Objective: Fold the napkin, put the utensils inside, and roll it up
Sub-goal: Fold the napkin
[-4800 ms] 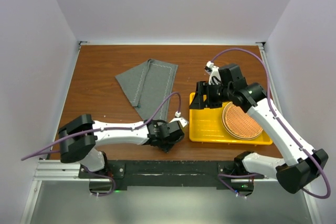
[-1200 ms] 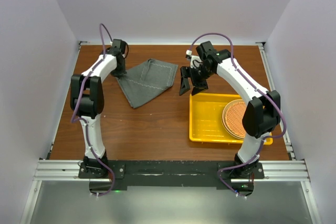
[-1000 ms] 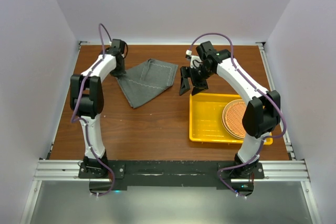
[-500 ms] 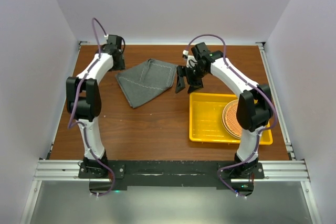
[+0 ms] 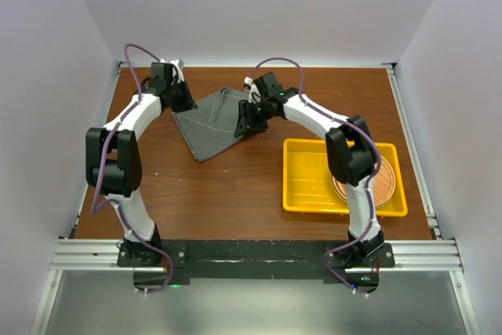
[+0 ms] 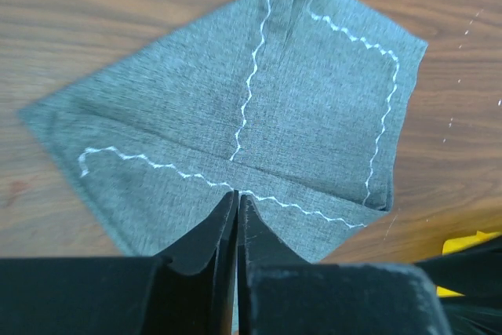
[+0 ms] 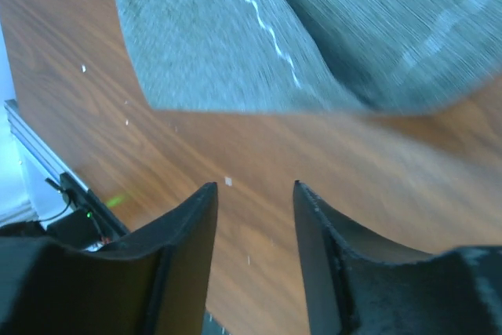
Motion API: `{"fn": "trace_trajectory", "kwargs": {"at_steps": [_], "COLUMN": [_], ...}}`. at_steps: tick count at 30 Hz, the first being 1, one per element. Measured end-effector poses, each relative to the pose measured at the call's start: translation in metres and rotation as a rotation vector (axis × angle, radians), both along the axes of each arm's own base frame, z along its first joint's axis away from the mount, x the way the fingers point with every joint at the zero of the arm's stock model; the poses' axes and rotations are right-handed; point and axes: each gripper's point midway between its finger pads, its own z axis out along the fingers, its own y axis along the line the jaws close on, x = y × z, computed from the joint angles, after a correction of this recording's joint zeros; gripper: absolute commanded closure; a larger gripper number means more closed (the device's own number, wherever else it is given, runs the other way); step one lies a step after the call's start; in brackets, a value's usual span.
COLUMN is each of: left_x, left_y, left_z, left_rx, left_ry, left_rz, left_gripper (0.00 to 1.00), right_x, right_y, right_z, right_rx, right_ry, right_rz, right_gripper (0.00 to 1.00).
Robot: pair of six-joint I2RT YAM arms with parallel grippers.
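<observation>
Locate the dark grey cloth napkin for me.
Top view: the dark grey cloth napkin lies at the far side of the wooden table, left of centre, up-left of the yellow plastic tray.

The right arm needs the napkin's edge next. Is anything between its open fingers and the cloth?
Nothing visible: only bare table lies between the right gripper and the napkin in the right wrist view.

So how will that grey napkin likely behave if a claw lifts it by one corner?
Probably floppy: the napkin already lies folded over itself with soft creases, so it would likely drape. It looks thin and flat, so likely light. Its felt-like weave suggests it may drag on the wooden table rather than slide.
</observation>
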Motion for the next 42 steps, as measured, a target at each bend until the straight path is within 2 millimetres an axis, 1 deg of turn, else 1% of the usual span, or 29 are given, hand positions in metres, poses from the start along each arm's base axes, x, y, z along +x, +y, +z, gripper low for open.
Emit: {"fn": "trace_trajectory", "kwargs": {"at_steps": [2, 5, 7, 8, 11, 16, 19, 25, 30, 36, 37, 38, 39, 40, 41, 42], "left_x": [0.002, -0.001, -0.005, -0.006, -0.005, -0.005, -0.006, 0.000, 0.005, 0.007, 0.008, 0.008, 0.008, 0.008, 0.008, 0.008], "left_y": [0.002, 0.012, 0.020, 0.023, 0.031, 0.046, 0.057, 0.064, 0.063, 0.061, 0.060, 0.060, 0.060, 0.060, 0.059, 0.059], "left_z": [-0.017, -0.044, -0.057, -0.061, -0.071, -0.089, -0.097, -0.100, -0.099, -0.099, -0.098, -0.098, -0.098, -0.097, -0.097, -0.096], "left_rx": [-0.019, -0.028, -0.031, -0.032, -0.030, -0.018, -0.013, -0.019, -0.026, -0.042, -0.044, -0.045, -0.048, -0.050, -0.054, -0.062], "left_ry": [0.031, 0.085, 0.115, 0.124, 0.136, 0.172, 0.187, 0.184, 0.176, 0.173, 0.173, 0.173, 0.173, 0.174, 0.175, 0.177], "left_rz": [-0.008, 0.008, 0.023, 0.029, 0.044, 0.074, 0.092, 0.101, 0.097, 0.086, 0.085, 0.085, 0.085, 0.087, 0.089, 0.093], "left_gripper": [0.97, 1.00, 1.00, 1.00, 1.00, 1.00, 1.00, 1.00, 1.00, 0.99, 0.98, 0.93, 0.91, 0.89, 0.83, 0.81], "right_x": [0.001, -0.003, -0.003, -0.002, 0.004, 0.015, 0.022, 0.040, 0.051, 0.069, 0.072, 0.074, 0.076, 0.077, 0.079, 0.081], "right_y": [0.010, 0.015, 0.016, 0.017, 0.021, 0.023, 0.021, 0.006, -0.009, -0.015, -0.017, -0.020, -0.024, -0.028, -0.030, -0.033], "right_z": [-0.015, -0.038, -0.048, -0.052, -0.055, -0.047, -0.044, -0.047, -0.067, -0.063, -0.062, -0.060, -0.058, -0.055, -0.051, -0.046], "right_rx": [0.007, -0.008, -0.011, -0.011, -0.001, 0.023, 0.032, 0.037, 0.029, -0.007, -0.029, -0.049, -0.075, -0.097, -0.113, -0.128], "right_ry": [0.019, 0.063, 0.082, 0.090, 0.095, 0.079, 0.072, 0.071, 0.105, 0.071, 0.058, 0.048, 0.038, 0.031, 0.020, 0.004], "right_rz": [0.015, 0.020, 0.020, 0.018, 0.015, -0.004, -0.022, -0.067, -0.101, -0.091, -0.089, -0.091, -0.093, -0.096, -0.099, -0.103], "right_gripper": [0.67, 0.71, 0.73, 0.73, 0.74, 0.75, 0.75, 0.75, 0.75, 0.73, 0.73, 0.73, 0.72, 0.72, 0.71, 0.69]}}
